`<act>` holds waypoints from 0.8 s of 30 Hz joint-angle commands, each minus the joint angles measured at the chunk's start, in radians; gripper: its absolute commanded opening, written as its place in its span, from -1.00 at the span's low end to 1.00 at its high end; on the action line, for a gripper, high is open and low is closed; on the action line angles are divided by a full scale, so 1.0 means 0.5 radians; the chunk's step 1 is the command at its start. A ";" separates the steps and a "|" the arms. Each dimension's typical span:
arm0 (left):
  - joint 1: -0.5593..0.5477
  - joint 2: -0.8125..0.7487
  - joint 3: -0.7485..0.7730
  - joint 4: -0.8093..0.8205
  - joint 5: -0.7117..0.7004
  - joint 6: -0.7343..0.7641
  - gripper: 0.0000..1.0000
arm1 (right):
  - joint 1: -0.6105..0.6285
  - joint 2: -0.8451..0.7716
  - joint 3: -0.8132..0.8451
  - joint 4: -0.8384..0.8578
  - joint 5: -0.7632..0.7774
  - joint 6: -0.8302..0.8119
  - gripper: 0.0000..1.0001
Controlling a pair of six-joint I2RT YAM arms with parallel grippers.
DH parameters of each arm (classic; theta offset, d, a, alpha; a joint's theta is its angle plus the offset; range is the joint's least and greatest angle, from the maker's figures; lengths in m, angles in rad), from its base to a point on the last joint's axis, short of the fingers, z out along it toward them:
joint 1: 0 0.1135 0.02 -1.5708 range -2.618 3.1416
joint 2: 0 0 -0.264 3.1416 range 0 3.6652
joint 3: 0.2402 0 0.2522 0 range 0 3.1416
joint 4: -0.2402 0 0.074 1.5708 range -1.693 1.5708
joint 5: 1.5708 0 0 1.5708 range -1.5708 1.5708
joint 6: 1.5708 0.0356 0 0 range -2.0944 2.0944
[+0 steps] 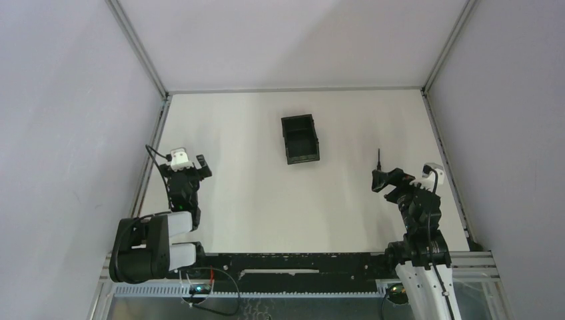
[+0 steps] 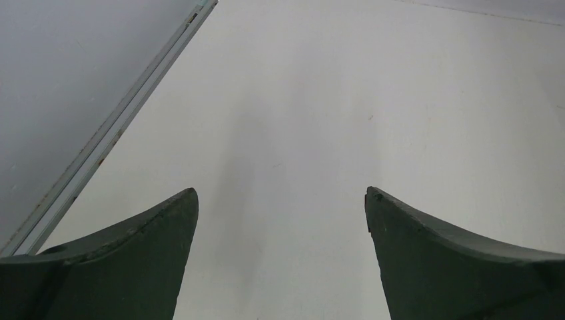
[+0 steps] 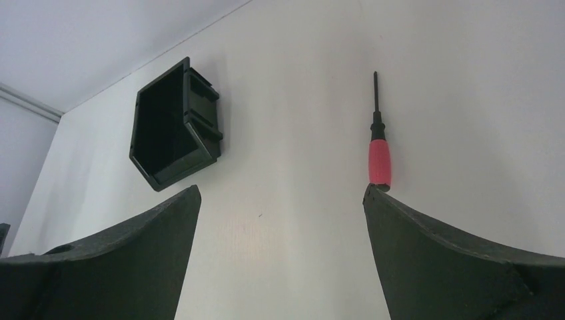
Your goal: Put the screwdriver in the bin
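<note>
The screwdriver (image 3: 379,160), with a red handle and thin black shaft, lies on the white table, its tip pointing away. Its handle end lies just past my right gripper's right fingertip (image 3: 376,195). In the top view only its shaft (image 1: 378,159) shows, above the right gripper (image 1: 390,180). The black bin (image 1: 300,139) stands empty at the table's middle back; it also shows in the right wrist view (image 3: 174,127), far left of the screwdriver. My right gripper (image 3: 281,193) is open and empty. My left gripper (image 1: 186,170) is at the left side, open and empty (image 2: 281,193).
A metal frame rail (image 2: 113,127) runs along the table's left edge near the left gripper. Grey walls enclose the table on three sides. Another rail (image 1: 445,160) borders the right edge beside the right arm.
</note>
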 commanded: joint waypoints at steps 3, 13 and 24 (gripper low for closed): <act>-0.012 0.003 0.105 0.080 -0.010 0.033 1.00 | 0.008 0.000 0.120 0.107 -0.021 -0.076 0.99; -0.012 0.002 0.106 0.080 -0.007 0.034 1.00 | 0.009 0.711 0.874 0.186 -0.095 -0.322 0.99; -0.012 0.002 0.106 0.080 -0.008 0.035 1.00 | -0.054 2.670 2.528 -1.283 0.154 -0.526 0.92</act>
